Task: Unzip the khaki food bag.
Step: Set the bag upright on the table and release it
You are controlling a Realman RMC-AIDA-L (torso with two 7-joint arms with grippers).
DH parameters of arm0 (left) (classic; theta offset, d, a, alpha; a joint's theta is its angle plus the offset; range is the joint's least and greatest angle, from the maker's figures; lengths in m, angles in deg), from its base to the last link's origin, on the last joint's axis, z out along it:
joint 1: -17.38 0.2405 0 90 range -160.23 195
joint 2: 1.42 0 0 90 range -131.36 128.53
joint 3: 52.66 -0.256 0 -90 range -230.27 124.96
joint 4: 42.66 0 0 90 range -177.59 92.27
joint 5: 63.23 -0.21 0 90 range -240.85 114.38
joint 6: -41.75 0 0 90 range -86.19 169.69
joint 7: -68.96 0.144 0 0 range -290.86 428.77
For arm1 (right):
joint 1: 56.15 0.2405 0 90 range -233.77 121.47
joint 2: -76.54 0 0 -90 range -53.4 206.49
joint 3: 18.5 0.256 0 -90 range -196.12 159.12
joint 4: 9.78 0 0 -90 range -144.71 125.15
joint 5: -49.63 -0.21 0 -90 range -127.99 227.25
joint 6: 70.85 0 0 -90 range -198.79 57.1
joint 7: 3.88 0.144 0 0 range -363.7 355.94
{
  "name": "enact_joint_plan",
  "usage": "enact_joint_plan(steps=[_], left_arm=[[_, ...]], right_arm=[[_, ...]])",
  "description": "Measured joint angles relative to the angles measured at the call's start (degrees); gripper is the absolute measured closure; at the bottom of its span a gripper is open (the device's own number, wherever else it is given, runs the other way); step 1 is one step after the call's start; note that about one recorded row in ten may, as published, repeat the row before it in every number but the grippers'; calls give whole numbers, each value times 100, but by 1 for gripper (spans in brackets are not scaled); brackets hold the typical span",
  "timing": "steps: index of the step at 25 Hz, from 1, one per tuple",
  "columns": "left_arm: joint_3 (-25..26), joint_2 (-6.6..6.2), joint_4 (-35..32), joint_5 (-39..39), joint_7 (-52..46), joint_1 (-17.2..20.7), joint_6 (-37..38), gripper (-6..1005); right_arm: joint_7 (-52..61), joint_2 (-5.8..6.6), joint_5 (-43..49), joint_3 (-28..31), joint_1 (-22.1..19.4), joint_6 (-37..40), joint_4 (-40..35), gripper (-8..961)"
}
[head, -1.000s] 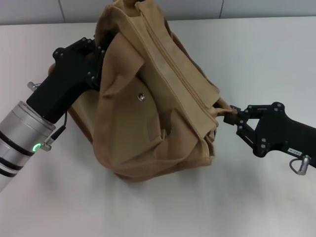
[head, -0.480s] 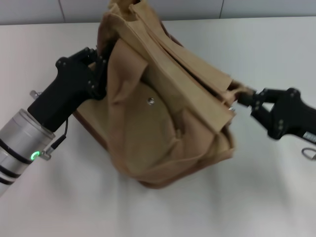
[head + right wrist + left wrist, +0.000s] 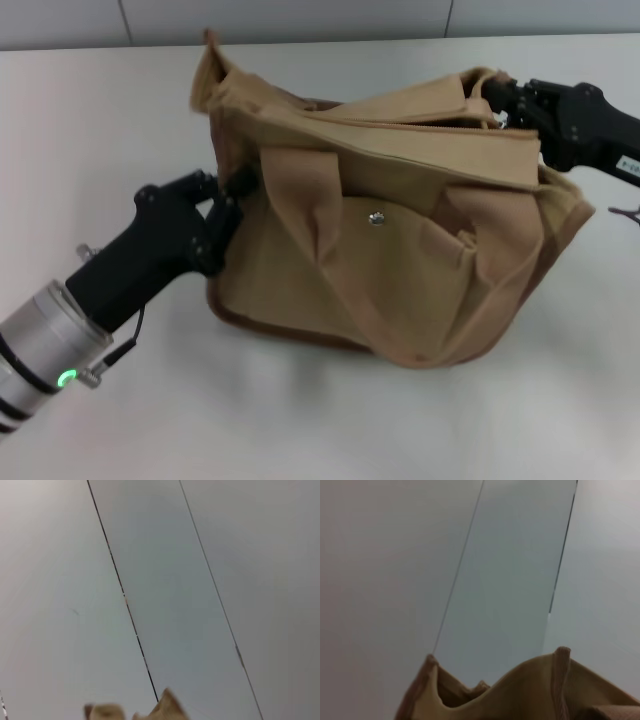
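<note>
On the white surface [image 3: 520,420], the khaki food bag [image 3: 400,260] is being braced at its left end by the clenched left pincer [image 3: 232,195]; its far right top corner is being gripped by the right pincer [image 3: 497,95]. A zipper pull is judged next.

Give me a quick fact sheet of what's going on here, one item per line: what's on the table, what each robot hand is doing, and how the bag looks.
Object: khaki food bag, tan canvas with darker brown edging
Surface: white table
Bag position: front pocket facing the camera, metal snap visible
Handles: one webbing handle draped over the front
Left gripper: shut on the bag's left end
Right gripper: shut on the bag's top right corner, by the zipper line
Zipper state: cannot tell from these views
</note>
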Motion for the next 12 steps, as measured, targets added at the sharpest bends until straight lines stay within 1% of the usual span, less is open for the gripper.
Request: enact_joint_plan(steps=[1, 3, 4, 5, 6, 7, 8, 9, 12], left_arm=[[-169, 4, -6, -3, -4, 89, 22, 916], [-241, 2, -6, -8, -20, 114, 22, 916], [-319, -8, -10, -21, -154, 160, 20, 916], [-319, -8, -10, -21, -154, 160, 20, 916], [-353, -17, -95, -126, -335, 230, 75, 916], [-353, -17, -95, -126, -335, 230, 75, 916], [-367, -20, -171, -201, -375, 273, 132, 916], [-381, -24, -323, -340, -400, 359, 271, 888], [-378, -30, -518, -358, -407, 460, 389, 804]], right_arm=[[38, 0, -2, 3, 30, -48, -8, 839], [109, -18, -4, 6, 83, -179, -44, 833], [220, -60, -9, 13, 91, -303, -101, 830], [220, -60, -9, 13, 91, -303, -101, 827], [364, -108, -18, 37, 92, -407, -169, 824], [364, -108, -18, 37, 92, -407, -169, 821], [399, -133, -30, 53, 82, -422, -210, 818], [409, -163, -106, 80, 38, -388, -256, 815], [407, -164, -314, 92, -58, -217, -272, 806]])
